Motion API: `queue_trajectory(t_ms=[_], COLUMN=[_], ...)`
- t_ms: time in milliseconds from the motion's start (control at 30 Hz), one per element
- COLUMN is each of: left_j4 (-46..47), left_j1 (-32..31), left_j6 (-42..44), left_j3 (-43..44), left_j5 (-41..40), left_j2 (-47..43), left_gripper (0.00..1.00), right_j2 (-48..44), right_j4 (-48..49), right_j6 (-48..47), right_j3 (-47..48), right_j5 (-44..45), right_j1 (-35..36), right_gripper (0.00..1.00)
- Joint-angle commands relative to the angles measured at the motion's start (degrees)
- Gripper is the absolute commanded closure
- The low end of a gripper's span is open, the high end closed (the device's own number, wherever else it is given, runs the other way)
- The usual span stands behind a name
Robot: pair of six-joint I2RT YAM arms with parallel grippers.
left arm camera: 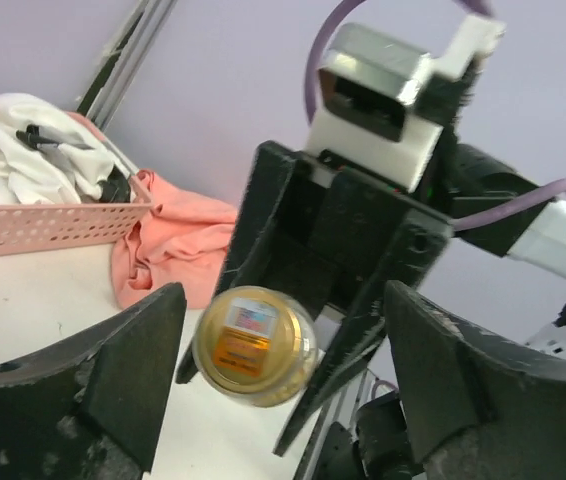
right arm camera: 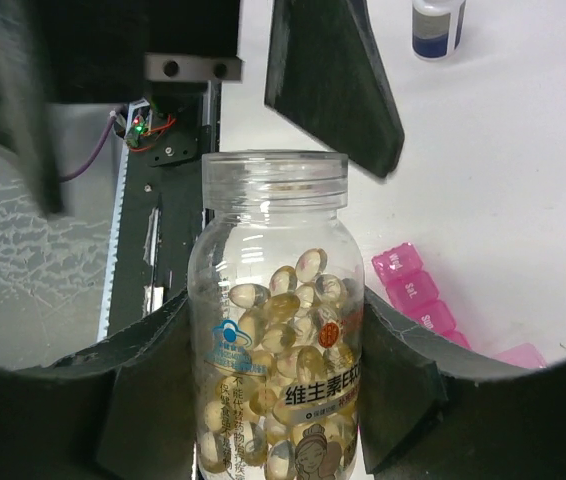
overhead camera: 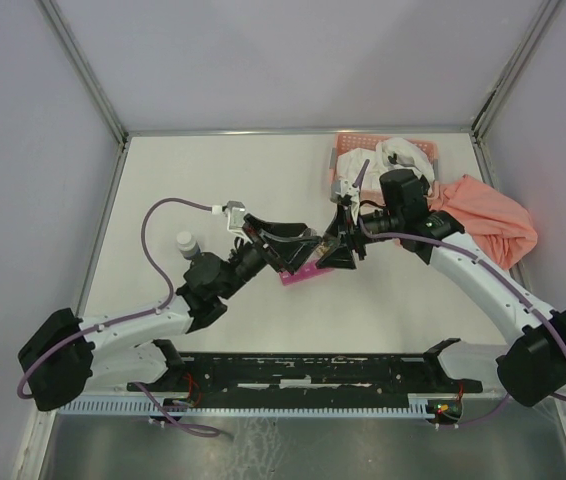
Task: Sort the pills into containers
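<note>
Reading the left gripper [left arm camera: 285, 315] as released: fingers flanking the capsule bottle [left arm camera: 253, 345], touching nothing. Magenta pill organizer [right arm camera: 415, 292] flat on the table, just below and beside that bottle; can't tell which lids are up, so check first. Bottle body clenched in the right gripper [right arm camera: 275, 330]. Tilt slowly, mouth low over one compartment, and shake capsules out singly. Keep well off the basket [overhead camera: 351, 146] further right.
</note>
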Motion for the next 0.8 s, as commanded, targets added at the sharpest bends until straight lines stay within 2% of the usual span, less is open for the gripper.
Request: queue_trajectory(t_ms=[0,33,133,300,567,767], left_j4=[4.69,4.13,2.08,-4.2,-14.38,-20.64], left_j1=[-0.48,-0.49,-0.43,-0.44,-1.26,-7.45], left_j6=[2.86,2.78,2.6,-0.8,-11.68,-12.7], left_j3=[-2.72,-3.91,-6.67,-7.44,-1.18,4.48], left_j5=[-5.33,-7.12,-11.12,-12.03,-15.8,-26.35], left_j2=[-6.95,-8.12,-13.68,-18.2,-13.49,-10.02], left_gripper=[0.04,0.0,0.01,0.0,0.07,0.07], right_j2=[0.56,0.39,0.01,-0.7,-0.92,-0.8], right_j4=[0.24,0.15,-0.64,-1.76,-2.71,-3.18], right_j6=[2.1,1.83,0.18,-2.16,-4.13,-5.06], right_j3=[1.91,1.75,1.79,1.75,1.74,1.81], right_j5=[-1.15,-1.11,-0.55,0.92,2.83,3.47], right_j1=[-0.73,-0.72,-0.71,-0.64,-0.65,-0.57], right_gripper=[0.98,0.98,0.98,0.98,0.97,0.96])
